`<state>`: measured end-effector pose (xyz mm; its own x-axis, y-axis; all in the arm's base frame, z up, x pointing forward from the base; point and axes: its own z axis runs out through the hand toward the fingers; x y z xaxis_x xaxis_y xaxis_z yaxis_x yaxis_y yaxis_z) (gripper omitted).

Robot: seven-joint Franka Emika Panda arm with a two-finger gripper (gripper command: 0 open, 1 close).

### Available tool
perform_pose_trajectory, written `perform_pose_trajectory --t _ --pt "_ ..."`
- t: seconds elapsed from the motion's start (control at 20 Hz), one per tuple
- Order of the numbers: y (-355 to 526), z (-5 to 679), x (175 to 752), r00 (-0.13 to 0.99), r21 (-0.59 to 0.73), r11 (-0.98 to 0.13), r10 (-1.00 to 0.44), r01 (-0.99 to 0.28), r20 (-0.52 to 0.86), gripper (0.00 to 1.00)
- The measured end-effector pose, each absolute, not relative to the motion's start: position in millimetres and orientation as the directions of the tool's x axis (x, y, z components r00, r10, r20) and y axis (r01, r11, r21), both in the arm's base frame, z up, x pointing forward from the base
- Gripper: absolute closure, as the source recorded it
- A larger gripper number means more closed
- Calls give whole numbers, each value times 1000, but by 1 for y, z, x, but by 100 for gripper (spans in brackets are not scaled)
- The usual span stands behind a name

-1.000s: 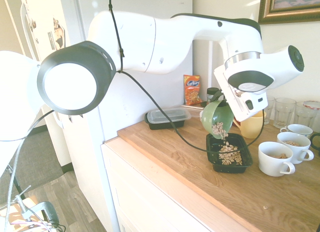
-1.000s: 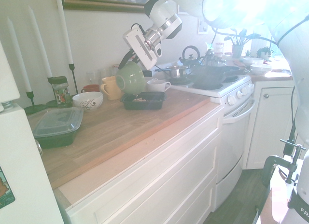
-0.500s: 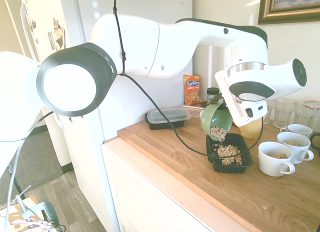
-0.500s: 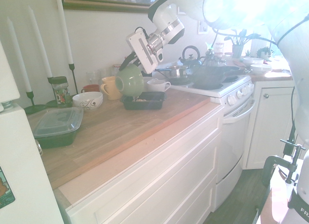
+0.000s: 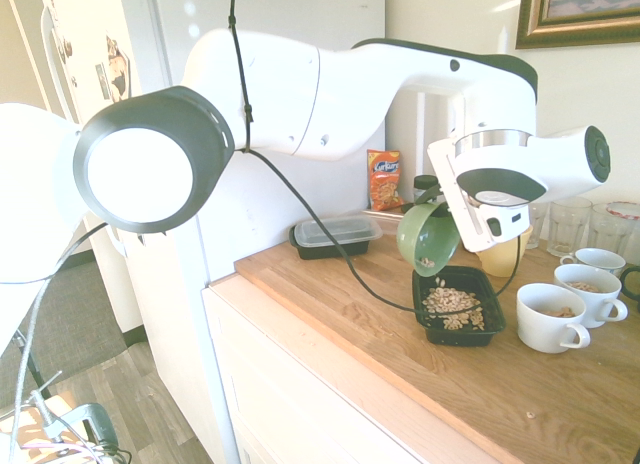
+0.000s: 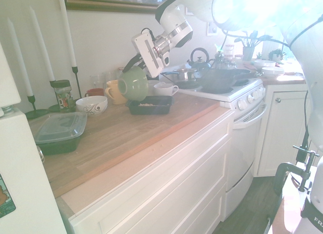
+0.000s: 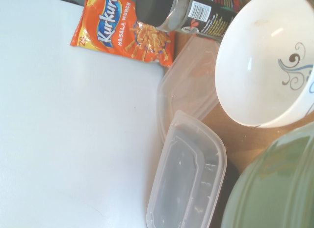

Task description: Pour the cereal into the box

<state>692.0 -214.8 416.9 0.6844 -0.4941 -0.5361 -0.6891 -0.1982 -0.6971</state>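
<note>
Cereal lies heaped in the box on the counter. At the box's 11 o'clock, just above its rim, hangs the tilted green bowl, clamped by the gripper; a few bits cling inside. Judgement: tip steeper and hold the mouth over the box centre until empty. Further back, the orange packet reads "Kurkure Masala Munch".

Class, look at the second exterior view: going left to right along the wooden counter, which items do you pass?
Lidded container → jar → white patterned bowl → yellow mug → green bowl held tilted by the hand → black box.
</note>
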Motion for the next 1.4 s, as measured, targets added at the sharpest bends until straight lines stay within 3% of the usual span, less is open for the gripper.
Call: perform_pose_trajectory --t 0.7,1.05,1.4 --pt "-220 418 691 677 -687 -217 -524 -694 -517 100" --pt "-167 476 698 654 -570 -438 -714 -695 -250 100" --pt "-90 464 691 588 -277 -569 -809 -774 20 100"
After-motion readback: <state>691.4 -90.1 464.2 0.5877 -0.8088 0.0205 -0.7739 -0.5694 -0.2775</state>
